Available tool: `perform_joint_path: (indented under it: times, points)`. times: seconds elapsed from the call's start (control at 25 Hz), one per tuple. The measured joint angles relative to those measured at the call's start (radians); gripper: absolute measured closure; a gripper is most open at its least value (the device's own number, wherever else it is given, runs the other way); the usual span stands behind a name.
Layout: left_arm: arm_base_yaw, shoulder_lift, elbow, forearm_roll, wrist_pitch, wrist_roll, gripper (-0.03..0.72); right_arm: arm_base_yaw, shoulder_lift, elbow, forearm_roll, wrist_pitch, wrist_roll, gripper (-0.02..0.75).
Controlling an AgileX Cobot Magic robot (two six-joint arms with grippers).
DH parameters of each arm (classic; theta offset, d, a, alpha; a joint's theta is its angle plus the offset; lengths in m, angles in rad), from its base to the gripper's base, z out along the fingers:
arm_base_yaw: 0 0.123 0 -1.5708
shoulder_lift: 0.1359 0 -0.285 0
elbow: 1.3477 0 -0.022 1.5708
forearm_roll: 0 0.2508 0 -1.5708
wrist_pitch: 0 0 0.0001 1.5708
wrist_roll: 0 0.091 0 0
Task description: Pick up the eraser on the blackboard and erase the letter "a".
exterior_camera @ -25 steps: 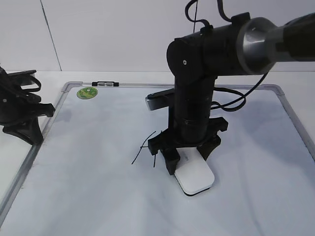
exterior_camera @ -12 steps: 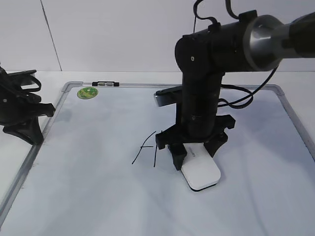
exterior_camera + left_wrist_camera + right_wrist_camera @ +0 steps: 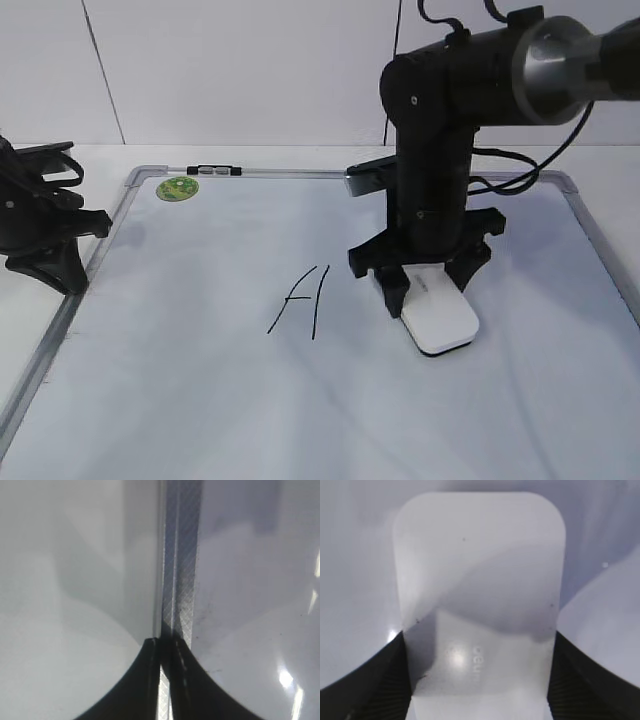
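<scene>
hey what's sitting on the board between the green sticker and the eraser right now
In the exterior view, the handwritten capital "A" lies between the green sticker and the eraser, which the right tool grips. Otherwise the blackboard there is bare.

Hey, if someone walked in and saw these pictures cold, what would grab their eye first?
Probably the big black right arm, its gripper shut on the white eraser that sits on the blackboard, right of centre. Next, the black marker capital "A" just left of the eraser, the only writing in view. The left gripper sits idle at the board's left edge, and a round green sticker marks the far left corner.
</scene>
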Motion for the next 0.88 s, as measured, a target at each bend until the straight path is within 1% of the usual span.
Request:
perform_joint_path:
  times: [0.16,0.32,0.52,0.88]
  points:
    - [0.000,0.000,0.000,0.000,0.000,0.000,0.673,-0.013,0.012,-0.086,-0.049,0.013,0.008,0.206]
    - [0.000,0.000,0.000,0.000,0.000,0.000,0.673,-0.022,0.012,-0.159,-0.065,0.014,0.015,0.206]
    - [0.000,0.000,0.000,0.000,0.000,0.000,0.673,-0.063,-0.008,-0.169,-0.065,0.025,0.019,0.206]
    - [0.000,0.000,0.000,0.000,0.000,0.000,0.673,-0.176,-0.064,-0.169,-0.062,0.026,0.019,0.206]
